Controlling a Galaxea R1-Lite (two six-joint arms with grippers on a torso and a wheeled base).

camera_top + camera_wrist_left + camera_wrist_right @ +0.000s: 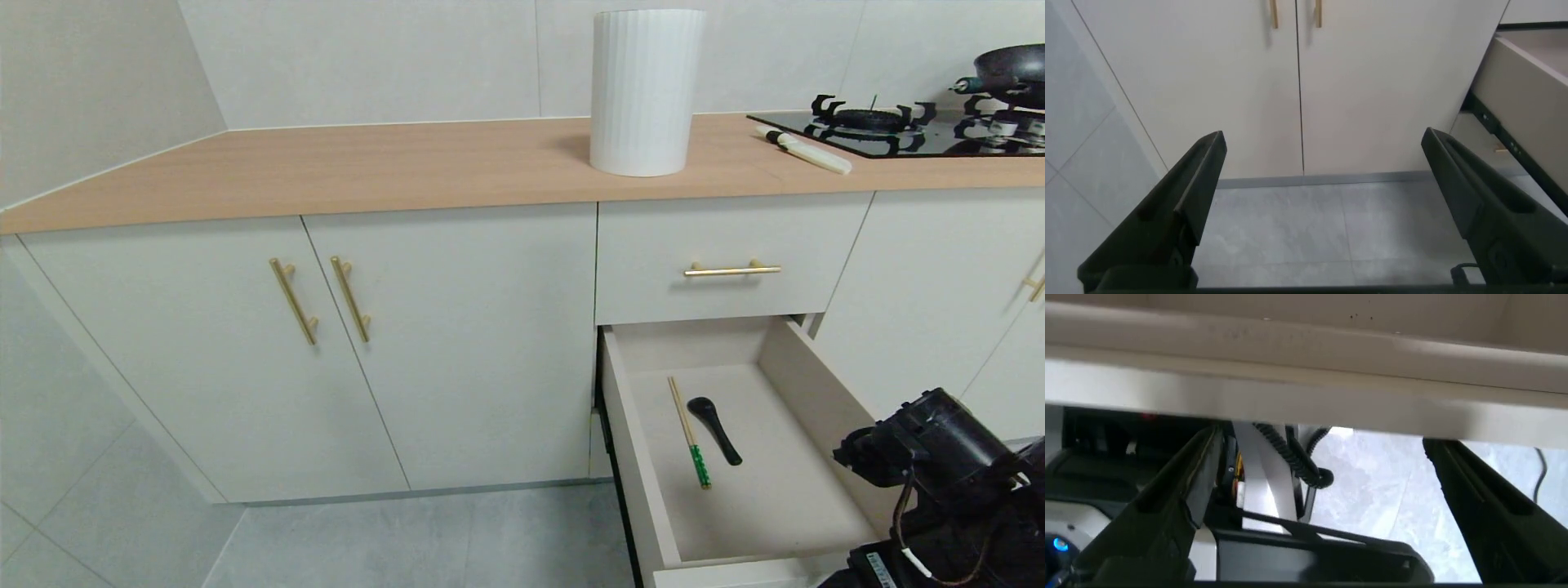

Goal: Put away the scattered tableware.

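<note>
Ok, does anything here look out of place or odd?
The lower drawer stands pulled out, with chopsticks and a black spoon lying loose inside. On the counter, what looks like a knife lies beside the hob. Nothing looks spilled or damaged.

Drawer front (727, 576) partly past lower edge

One open drawer (645, 490) is counted, holding one pair of chopsticks (690, 437) and one black spoon (715, 428). On the counter (367, 167), one white ribbed container (645, 90) and one knife (804, 149) are counted. One pan (1012, 69) is counted at 2 o'clock.
</note>
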